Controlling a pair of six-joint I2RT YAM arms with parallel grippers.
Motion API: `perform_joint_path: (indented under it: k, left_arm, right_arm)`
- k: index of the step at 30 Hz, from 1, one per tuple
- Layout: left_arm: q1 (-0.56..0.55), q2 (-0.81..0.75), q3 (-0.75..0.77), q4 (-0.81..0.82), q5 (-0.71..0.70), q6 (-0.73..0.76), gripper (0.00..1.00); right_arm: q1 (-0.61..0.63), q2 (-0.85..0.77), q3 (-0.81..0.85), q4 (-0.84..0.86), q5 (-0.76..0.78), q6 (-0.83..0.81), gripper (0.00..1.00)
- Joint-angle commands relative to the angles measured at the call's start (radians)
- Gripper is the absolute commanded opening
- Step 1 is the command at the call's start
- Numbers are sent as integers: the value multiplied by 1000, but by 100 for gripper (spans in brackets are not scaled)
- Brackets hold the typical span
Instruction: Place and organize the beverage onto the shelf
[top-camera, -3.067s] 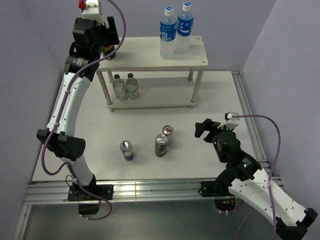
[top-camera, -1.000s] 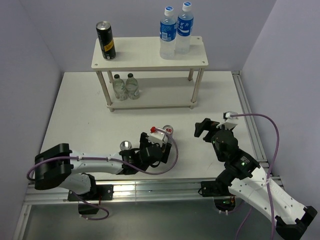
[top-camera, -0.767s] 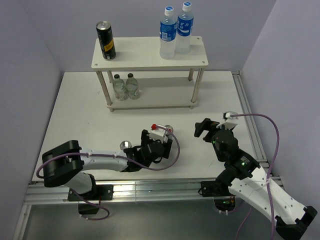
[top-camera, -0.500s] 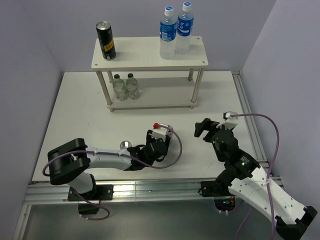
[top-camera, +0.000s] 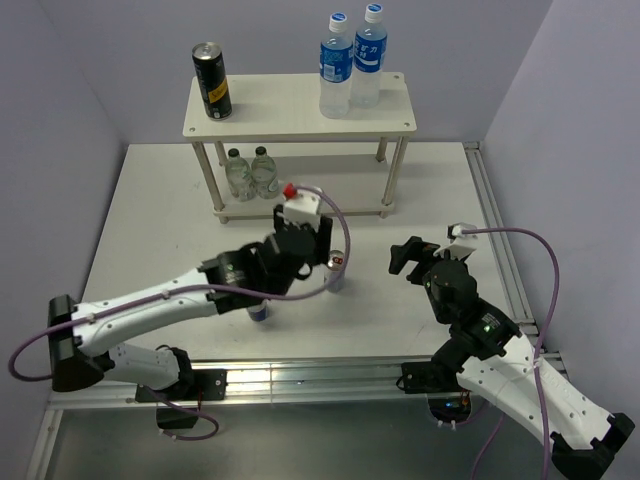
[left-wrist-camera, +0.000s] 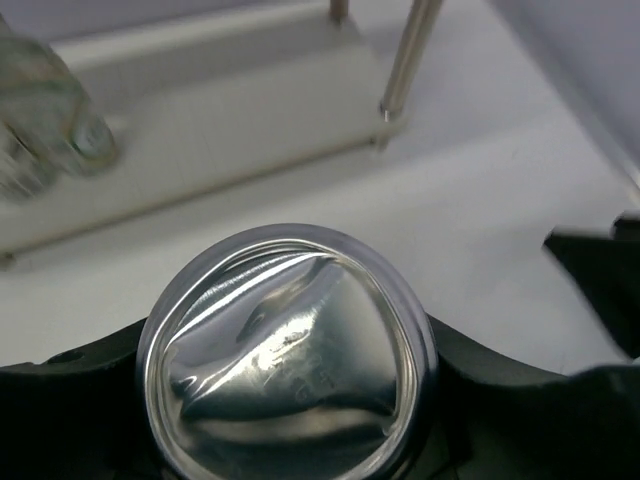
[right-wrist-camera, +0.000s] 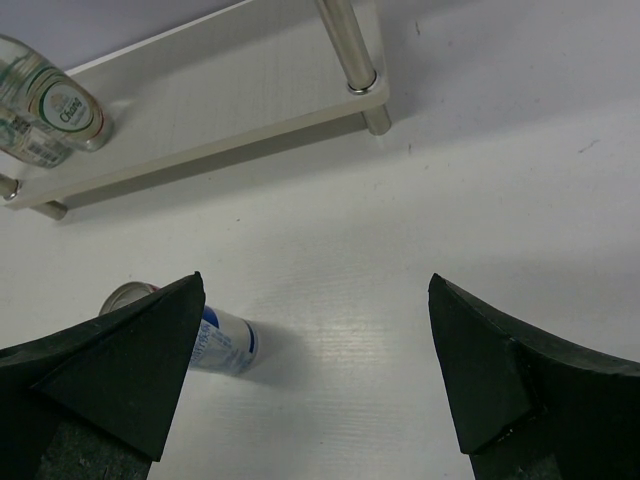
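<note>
Overhead, the left gripper (top-camera: 308, 258) sits near the middle of the table (top-camera: 160, 230), at about 6 o'clock from the shelf (top-camera: 300, 110). It is clenched on a can (left-wrist-camera: 285, 350). In the left wrist view the can's silver top fills the gap between the two dark fingers (left-wrist-camera: 60, 410); the can's body is hidden, so I cannot tell its colour or whether its base touches the table

Right gripper (top-camera: 405, 256): released, fingers (right-wrist-camera: 130, 350) spread wide with only bare table between them. It is at 3 o'clock from the left gripper, pointing toward 10 o'clock

On the table: one short silver can (top-camera: 336, 268) stands upright just beside the left gripper at its 4 o'clock. A second short can (top-camera: 258, 311), blue showing, is at 7 o'clock, partly under the left arm

Shelf at 12 o'clock of the table
- top tier, 9 o'clock end: one tall black can (top-camera: 211, 82), upright
- top tier, toward 3 o'clock: two blue-capped water bottles (top-camera: 337, 65), upright, side by side, touching or nearly so
- lower tier, 9 o'clock end: two small clear bottles (top-camera: 250, 172), side by side
</note>
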Motion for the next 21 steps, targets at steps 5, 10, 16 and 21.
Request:
perform_joint_path:
  k: [5, 10, 16, 21]
  left_arm:
    - [251, -35, 460, -96, 118, 256, 0]
    - [406, 152, 807, -172, 244, 334, 0]
    - [506, 400, 1193, -251, 284, 371, 0]
    - [557, 493, 1290, -220, 291, 402, 0]
  right_arm:
    - [3, -24, -3, 18, 15, 6, 100]
    - [2, -29, -3, 18, 9, 5, 100]
    - [2, -29, -2, 17, 9, 3, 100]
    - [3, -38, -3, 14, 9, 5, 100]
